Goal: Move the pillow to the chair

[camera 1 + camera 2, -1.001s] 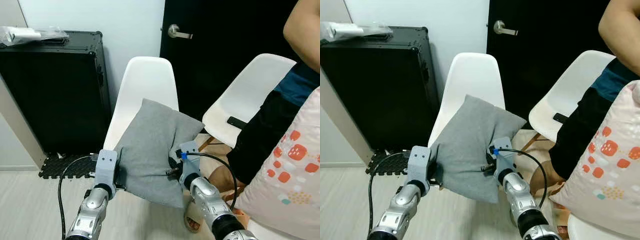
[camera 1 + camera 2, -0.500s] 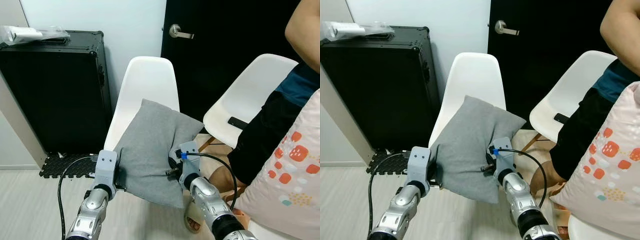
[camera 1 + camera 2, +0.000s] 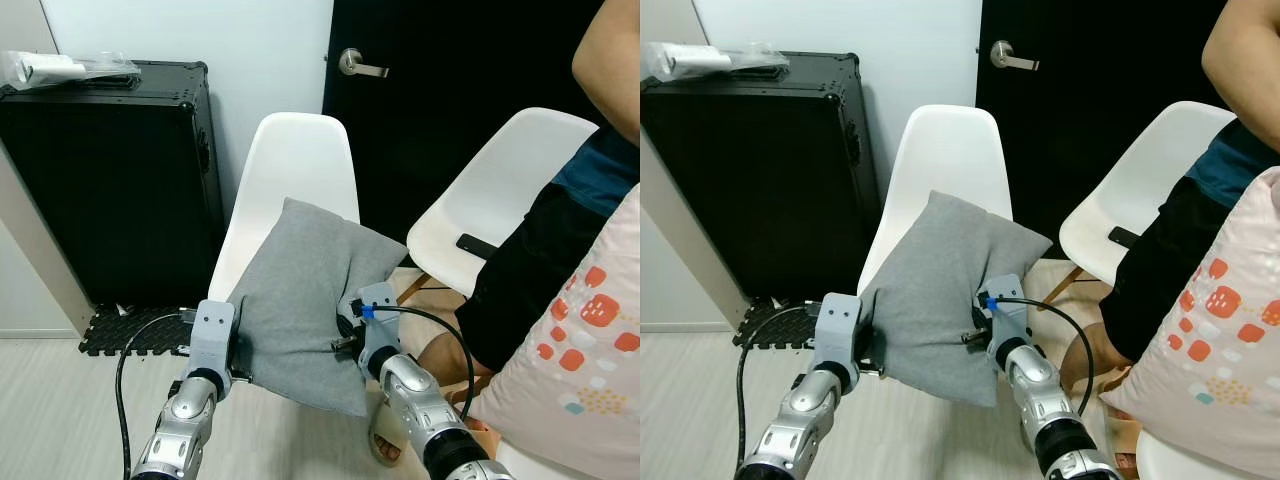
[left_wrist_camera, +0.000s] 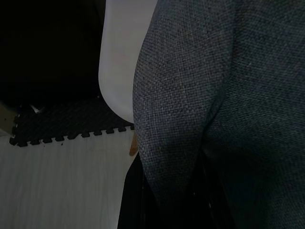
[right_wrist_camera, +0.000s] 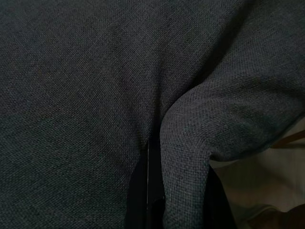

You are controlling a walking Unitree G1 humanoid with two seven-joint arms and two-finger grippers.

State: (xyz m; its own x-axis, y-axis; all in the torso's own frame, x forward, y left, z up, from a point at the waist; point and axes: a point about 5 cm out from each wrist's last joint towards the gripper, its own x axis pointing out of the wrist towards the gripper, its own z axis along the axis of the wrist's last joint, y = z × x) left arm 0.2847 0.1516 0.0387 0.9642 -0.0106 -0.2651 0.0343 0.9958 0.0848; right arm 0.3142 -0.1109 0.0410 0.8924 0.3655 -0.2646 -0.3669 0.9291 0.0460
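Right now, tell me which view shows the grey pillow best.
The left eye view: the whole grey pillow shows, propped against the white chair between both grippers. The right eye view matches it. The wrist views show close-up fabric pinched in folds.

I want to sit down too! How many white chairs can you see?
2. One white chair stands in the middle behind the grey pillow. The other white chair is to its right, beside the person. More may be hidden.

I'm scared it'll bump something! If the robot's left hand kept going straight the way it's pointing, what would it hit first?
The left hand already grips the grey pillow. Straight past that, it would probably meet the white chair behind, though depth is hard to judge.
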